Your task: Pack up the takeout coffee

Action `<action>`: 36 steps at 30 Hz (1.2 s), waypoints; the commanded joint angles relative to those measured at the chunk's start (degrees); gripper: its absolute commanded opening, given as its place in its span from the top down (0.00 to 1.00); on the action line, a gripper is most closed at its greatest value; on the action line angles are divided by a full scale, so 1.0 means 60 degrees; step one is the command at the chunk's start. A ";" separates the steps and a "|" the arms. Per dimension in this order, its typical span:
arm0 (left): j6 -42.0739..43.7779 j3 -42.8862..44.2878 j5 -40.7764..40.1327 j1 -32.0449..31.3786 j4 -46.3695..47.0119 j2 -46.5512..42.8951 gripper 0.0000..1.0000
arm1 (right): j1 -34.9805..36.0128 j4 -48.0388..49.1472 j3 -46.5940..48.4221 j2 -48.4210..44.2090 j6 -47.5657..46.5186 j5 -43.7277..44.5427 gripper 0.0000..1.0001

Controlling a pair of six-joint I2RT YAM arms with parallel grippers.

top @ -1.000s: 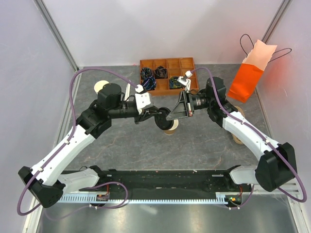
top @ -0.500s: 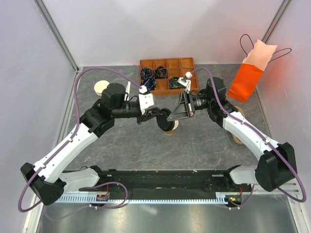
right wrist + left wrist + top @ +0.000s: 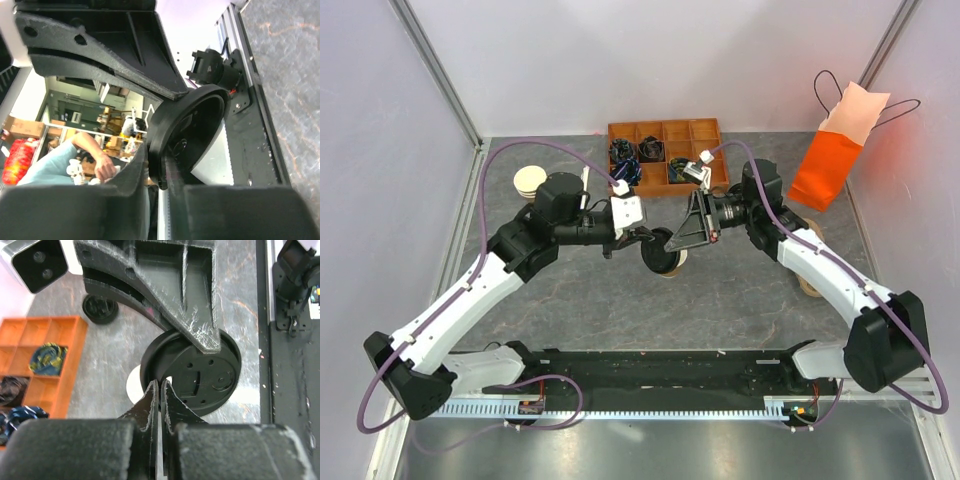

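A round black plastic lid hangs tilted between both grippers at mid-table, just above a lidless tan paper cup. My left gripper is shut on the lid's rim; in the left wrist view its fingertips pinch the rim of the lid, and the cup's pale opening shows below. My right gripper is opening on the opposite rim; in the right wrist view the lid stands edge-on between the fingers. No lidded takeout coffee shows.
An orange compartment tray with dark items sits at the back. An orange paper bag stands at the back right. A stack of pale cups is at the back left. A loose black lid lies near the tray. A tan cup carrier sits under the right arm.
My left arm has swung a little toward the back and right, and its wrist has shifted right. The lid has stayed at about the same spot over the cup. The right arm has barely moved.
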 commanded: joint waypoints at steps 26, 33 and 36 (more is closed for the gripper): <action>-0.2376 0.6848 -0.4194 -0.0679 -0.6278 0.7747 0.98 | -0.3045 -0.8875 0.1750 0.0787 -0.9071 0.5612 0.02; -0.2758 0.7332 -0.4355 -0.0664 -0.6484 0.8218 0.98 | -0.3045 -0.8465 0.1163 0.0860 -0.8691 0.5407 0.02; -0.2787 0.7361 -0.4297 -0.0635 -0.6367 0.8320 0.98 | -0.3045 -0.8187 0.0899 0.0846 -0.8442 0.5246 0.03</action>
